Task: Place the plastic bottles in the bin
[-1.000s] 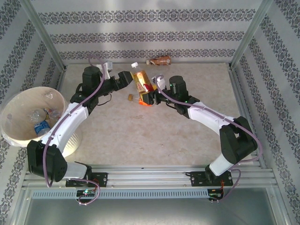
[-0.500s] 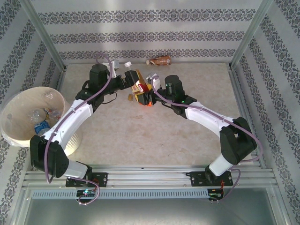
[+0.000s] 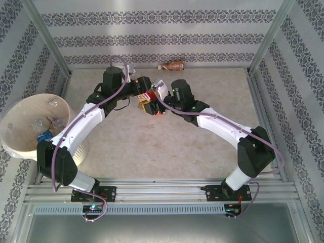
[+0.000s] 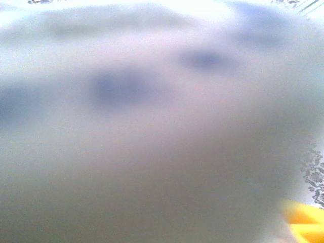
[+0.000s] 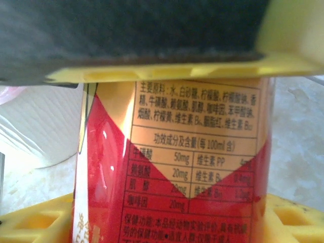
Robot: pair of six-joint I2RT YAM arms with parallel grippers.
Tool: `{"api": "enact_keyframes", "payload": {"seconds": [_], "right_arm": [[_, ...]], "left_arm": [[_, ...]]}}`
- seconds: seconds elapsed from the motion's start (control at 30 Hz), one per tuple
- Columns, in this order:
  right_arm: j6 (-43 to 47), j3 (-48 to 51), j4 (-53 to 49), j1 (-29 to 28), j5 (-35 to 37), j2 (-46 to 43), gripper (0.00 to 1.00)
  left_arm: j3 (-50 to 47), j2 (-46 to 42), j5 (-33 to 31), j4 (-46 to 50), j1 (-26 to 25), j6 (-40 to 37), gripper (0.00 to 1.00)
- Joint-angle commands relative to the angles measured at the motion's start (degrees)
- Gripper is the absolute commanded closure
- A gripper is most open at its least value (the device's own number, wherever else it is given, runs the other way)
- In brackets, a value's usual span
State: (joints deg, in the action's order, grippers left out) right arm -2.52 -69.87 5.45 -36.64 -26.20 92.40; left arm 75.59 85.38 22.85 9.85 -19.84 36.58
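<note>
A plastic bottle (image 3: 150,96) with a red and orange label hangs above the middle back of the table. My right gripper (image 3: 158,105) is shut on it. In the right wrist view the bottle's label (image 5: 192,167) stands between my yellow fingers (image 5: 30,223). My left gripper (image 3: 143,87) sits at the bottle's upper end. The left wrist view is a grey blur of something pressed close, so its jaws are hidden. The cream bin (image 3: 15,109) stands at the left with several bottles (image 3: 43,134) inside. A brown bottle (image 3: 172,65) lies by the back wall.
Metal posts and patterned walls close the table on three sides. The bin stands against the left wall, next to the left arm's base. A dark pad with a yellow edge (image 5: 177,71) crosses above the label in the right wrist view.
The left gripper has moved right onto the bottle's upper end. The right gripper has carried the bottle a little left. The two grippers now meet at the bottle.
</note>
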Motion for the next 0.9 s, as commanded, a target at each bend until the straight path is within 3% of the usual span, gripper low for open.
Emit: {"api": "enact_keyframes", "payload": {"seconds": [0.0,0.13,0.2,0.57,0.87], "right_arm": [[1.48,-2.57,0.0,-0.63,-0.19,0.33,0.38],[1.27,-2.57,-0.27,-0.44,-1.32,-0.44,0.24],[1.53,-2.38,-0.52,-0.26,-2.5,-0.94,0.03],[1.71,1.01,-0.75,3.4,-2.51,-7.85,0.02],[-13.02,9.2,13.25,11.02,3.11,-13.77,0.02]], "left_arm": [[0.3,-0.76,-0.1,0.43,-0.82,-0.67,0.34],[0.17,-1.92,-2.35,1.31,-0.78,-0.94,0.38],[0.18,-2.43,-3.23,1.85,-0.7,-0.81,0.4],[1.4,-6.87,-10.18,8.18,1.44,-2.03,0.43],[7.55,-11.16,-23.39,20.88,2.7,-9.14,0.43]]}}
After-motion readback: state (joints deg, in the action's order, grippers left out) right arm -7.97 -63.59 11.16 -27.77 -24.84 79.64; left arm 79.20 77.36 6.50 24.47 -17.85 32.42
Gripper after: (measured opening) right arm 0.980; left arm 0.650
